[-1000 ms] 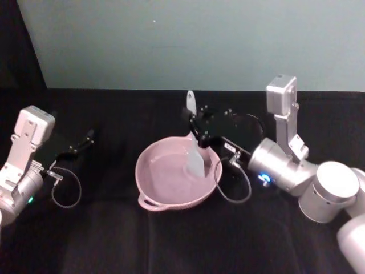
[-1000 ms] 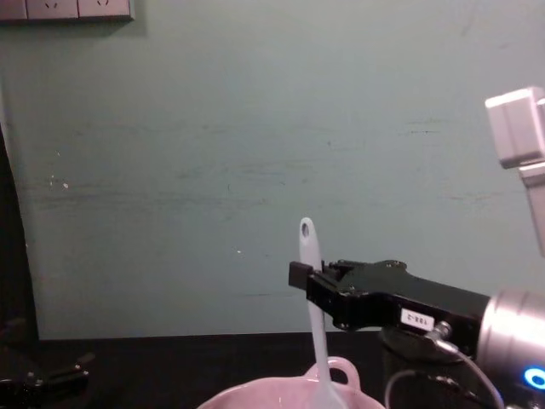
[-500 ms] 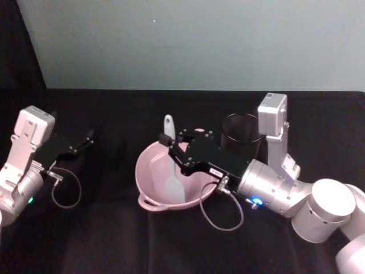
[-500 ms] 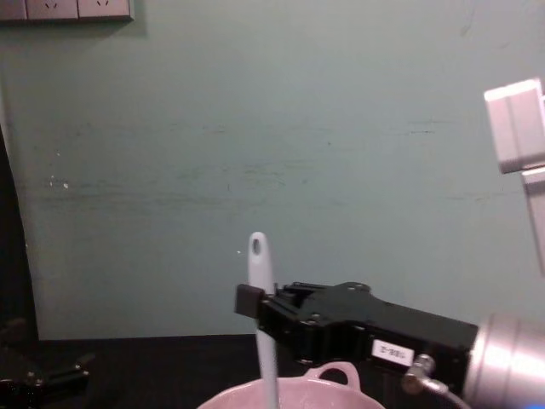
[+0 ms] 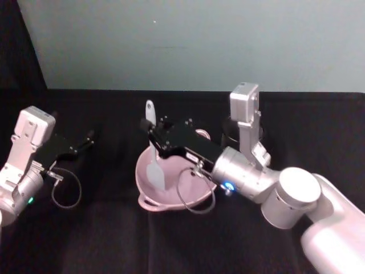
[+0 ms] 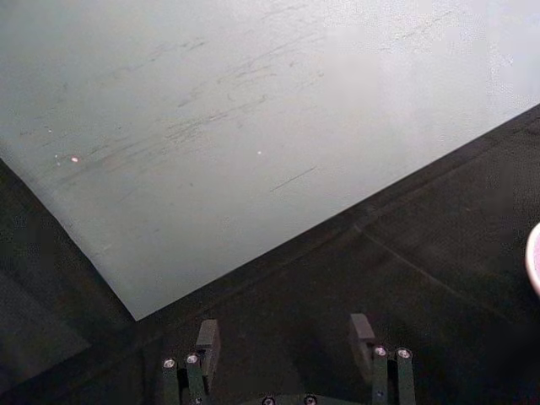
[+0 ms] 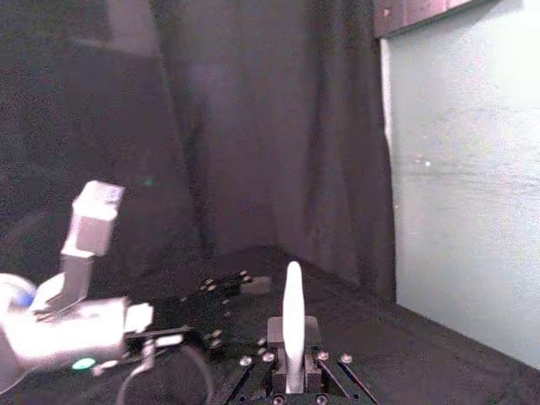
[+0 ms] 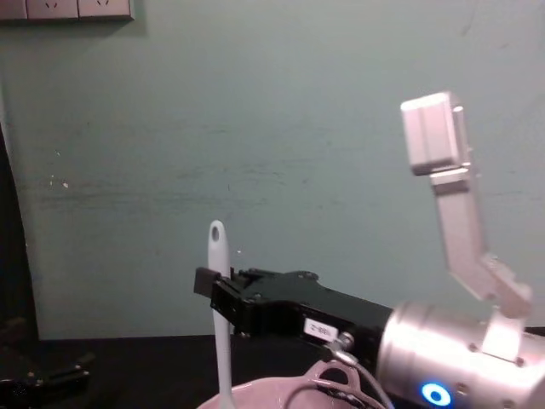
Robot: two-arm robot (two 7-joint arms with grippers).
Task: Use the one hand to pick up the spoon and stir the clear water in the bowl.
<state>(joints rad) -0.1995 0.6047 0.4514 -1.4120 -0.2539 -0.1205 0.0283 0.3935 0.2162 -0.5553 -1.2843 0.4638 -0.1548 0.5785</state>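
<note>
white spoon (image 5: 155,171): where? (a)
clamped upright in the right gripper (image 5: 149,127); handle tip above its fingers, blade below them, down inside the pink bowl (image 5: 171,204). (b)
left gripper (image 5: 85,138)? (a)
well apart, off to the right gripper's left, fingers spread, over black cloth (image 5: 114,240). (b)
</note>
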